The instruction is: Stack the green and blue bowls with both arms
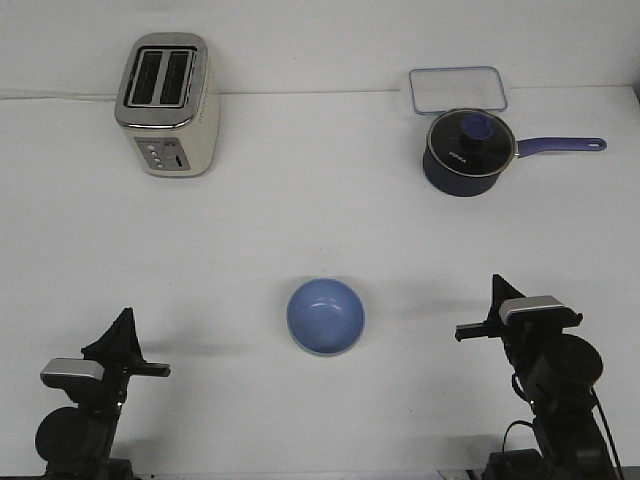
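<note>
A plain white tabletop (300, 200) fills the front view, meeting a white wall along a faint seam at the far edge.

Nearest the camera, the two black jointed arms sit low at the near corners. The left end effector (122, 325) points up and away, its dark pointed prongs closed into a single peak, with a silver-grey block just behind it; nothing is in its hold. The right end effector (498, 290) stands likewise, prongs drawn to one point, gripping nothing, a silver-grey block just beside it.

Between the two end effectors, slightly farther out than the left one and about level with the right one, the light periwinkle blue round smooth bowl (326, 316) rests upright on the tabletop, well apart from both. No green bowl shows under it in this view.

Far beyond the left end effector stands a cream and chrome two-slot toaster (168, 104). Far beyond the right end effector sits a dark navy lidded saucepan with a purple handle (468, 152), and just behind it a clear rectangular lidded container (455, 88).
</note>
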Controlling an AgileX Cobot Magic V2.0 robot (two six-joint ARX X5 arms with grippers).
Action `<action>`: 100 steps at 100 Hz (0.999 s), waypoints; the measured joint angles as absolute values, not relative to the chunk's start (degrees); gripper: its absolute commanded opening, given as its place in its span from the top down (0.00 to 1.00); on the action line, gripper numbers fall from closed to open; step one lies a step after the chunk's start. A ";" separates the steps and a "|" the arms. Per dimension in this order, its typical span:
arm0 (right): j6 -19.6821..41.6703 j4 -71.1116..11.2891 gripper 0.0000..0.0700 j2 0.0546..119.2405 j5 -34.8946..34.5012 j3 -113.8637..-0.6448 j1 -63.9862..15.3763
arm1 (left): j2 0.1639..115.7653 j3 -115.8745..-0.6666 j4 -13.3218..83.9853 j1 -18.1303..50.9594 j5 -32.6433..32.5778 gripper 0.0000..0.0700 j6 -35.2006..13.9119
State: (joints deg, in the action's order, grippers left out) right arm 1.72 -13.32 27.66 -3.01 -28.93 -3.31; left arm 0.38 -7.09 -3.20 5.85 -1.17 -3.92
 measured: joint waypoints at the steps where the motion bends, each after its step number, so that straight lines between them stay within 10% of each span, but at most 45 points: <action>1: 1.72 -13.32 1.00 27.66 -3.01 -28.93 -3.31 | 0.36 -6.61 -3.40 5.82 -1.15 0.98 -3.92; 100: 1.72 -12.99 1.00 27.66 -3.01 -28.93 -3.31 | 0.25 -1.91 -9.76 5.74 -0.01 0.98 -3.92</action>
State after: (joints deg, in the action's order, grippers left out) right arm 1.72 -12.99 27.66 -3.01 -28.93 -3.31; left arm 0.25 -1.91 -9.76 5.74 -0.01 -3.92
